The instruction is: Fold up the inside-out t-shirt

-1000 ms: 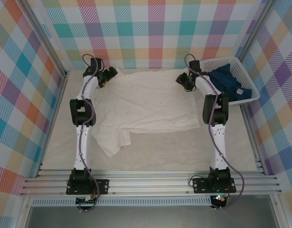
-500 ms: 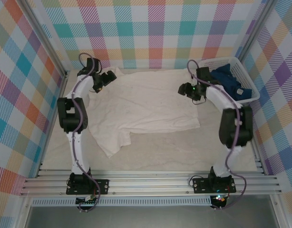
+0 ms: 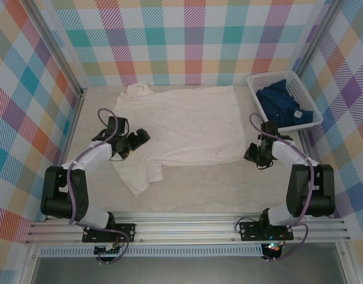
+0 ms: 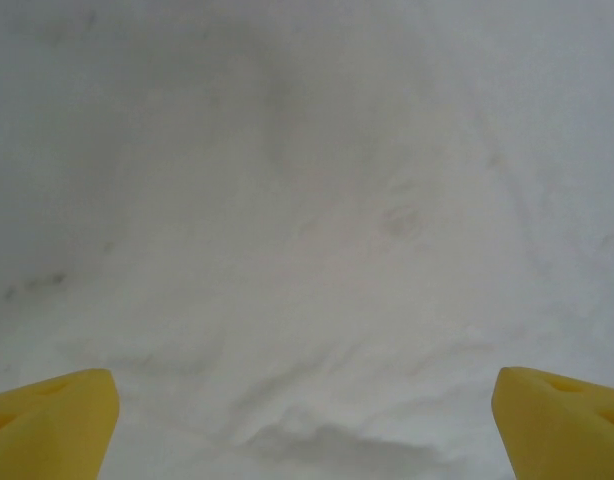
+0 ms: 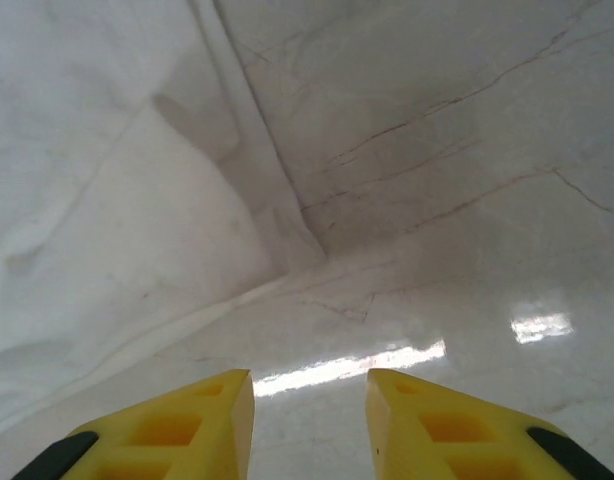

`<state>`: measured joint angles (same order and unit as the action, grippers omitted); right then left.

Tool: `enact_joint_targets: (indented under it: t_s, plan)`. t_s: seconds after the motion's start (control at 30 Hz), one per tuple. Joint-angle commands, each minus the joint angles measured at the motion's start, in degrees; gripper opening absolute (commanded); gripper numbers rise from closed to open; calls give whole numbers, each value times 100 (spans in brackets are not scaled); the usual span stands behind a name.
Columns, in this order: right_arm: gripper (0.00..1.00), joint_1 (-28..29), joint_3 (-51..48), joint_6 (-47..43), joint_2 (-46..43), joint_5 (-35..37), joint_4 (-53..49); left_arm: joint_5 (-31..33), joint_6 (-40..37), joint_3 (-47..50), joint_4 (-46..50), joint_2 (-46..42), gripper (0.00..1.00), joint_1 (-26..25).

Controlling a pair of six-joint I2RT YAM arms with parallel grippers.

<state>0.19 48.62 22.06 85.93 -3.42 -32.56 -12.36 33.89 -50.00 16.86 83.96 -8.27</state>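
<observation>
white t-shirt (image 3: 181,124) lies flat on the table (image 3: 217,189). left gripper (image 3: 136,139) hovers over its left edge, fingers spread wide; right gripper (image 3: 252,155) is just off the near right corner, fingers a little apart, nothing between them. i'd drop both low and pinch both layers evenly.

Item: inside-out t-shirt (image 3: 187,124) | Colour: plain white, faintly marked | State: unfolded, spread flat, lightly creased | Position: far-centre of table (image 3: 229,189) | far-left sleeve (image 3: 137,90): bunched up | near-left sleeve (image 3: 140,174): rumpled, angled toward near edge | Near-right corner: flat on the surface
</observation>
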Motion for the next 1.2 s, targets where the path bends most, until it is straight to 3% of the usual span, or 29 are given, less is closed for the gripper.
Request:
enact_joint_targets:
  t_s: [0.0, 0.67, 0.87, 1.17]
  plan:
    - [32, 8, 132, 47, 405, 34, 252, 137, 52, 91, -144, -461, 96, -45]
    - [37, 179, 536, 61, 1002, 183, 416, 303, -264, 189, 357, -649, 97, -43]
    - [31, 347, 749, 44, 1283, 484, 17, 373, -318, 227, 665, -997, 97, -46]
    - [9, 419, 756, -9, 1320, 486, -117, 635, -274, 543, 1495, -1693, 96, -83]
